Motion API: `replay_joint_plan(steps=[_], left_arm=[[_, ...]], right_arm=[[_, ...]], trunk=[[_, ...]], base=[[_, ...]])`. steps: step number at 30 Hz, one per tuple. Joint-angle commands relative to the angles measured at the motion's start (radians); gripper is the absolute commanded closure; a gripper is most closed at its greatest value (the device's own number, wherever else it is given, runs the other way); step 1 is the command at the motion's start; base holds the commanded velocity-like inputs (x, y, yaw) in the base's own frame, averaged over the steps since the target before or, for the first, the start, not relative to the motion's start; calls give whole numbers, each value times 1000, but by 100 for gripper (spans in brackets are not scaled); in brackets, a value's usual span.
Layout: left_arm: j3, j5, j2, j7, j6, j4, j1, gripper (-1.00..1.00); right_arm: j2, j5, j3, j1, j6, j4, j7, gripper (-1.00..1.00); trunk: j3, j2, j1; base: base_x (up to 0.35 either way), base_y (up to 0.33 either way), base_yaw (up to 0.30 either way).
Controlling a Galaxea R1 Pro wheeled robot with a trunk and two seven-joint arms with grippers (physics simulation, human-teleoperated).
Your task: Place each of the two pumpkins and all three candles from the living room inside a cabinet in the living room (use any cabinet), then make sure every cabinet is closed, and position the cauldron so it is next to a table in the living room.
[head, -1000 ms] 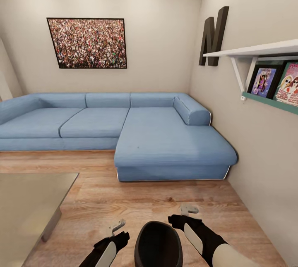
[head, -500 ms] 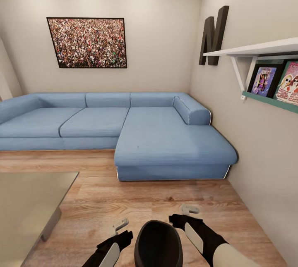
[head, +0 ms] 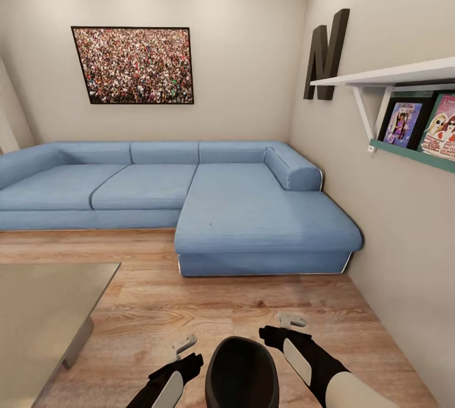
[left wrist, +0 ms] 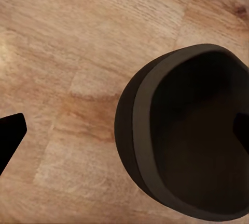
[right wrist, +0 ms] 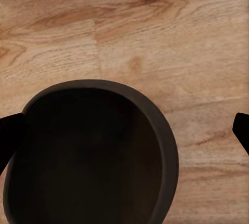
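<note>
While the cauldron (head: 242, 373) is sitting between both arms, I cannot tell whether either claw is gripping it; carrying it toward the table (head: 44, 313) seems next.

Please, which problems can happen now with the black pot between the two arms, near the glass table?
1. In both wrist views the cauldron sits over bare wooden floor with no firm grasp visible on it, so it may slip or tip.
2. The table is glassy and off to the left, so swinging the pot there could knock its edge.
</note>
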Motion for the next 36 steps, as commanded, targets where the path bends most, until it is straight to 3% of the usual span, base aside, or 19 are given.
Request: replay_joint_plan(steps=[1, 26, 36], left_arm=[[-4, 8, 1, 8, 2, -2, 0, -100], [-5, 4, 2, 8, 1, -3, 1, -100], [-5, 4, 2, 7, 1, -3, 1, -100]], right_arm=[[-1, -9, 8, -1, 4, -2, -9, -100], [0, -9, 8, -1, 4, -2, -10, -100], [0, -11, 10, -1, 6, -2, -9, -100]], trunk=[[-1, 0, 0], [-1, 0, 0], [-1, 0, 0]], base=[[0, 0, 0], [-1, -46, 0], [-145, -42, 0]])
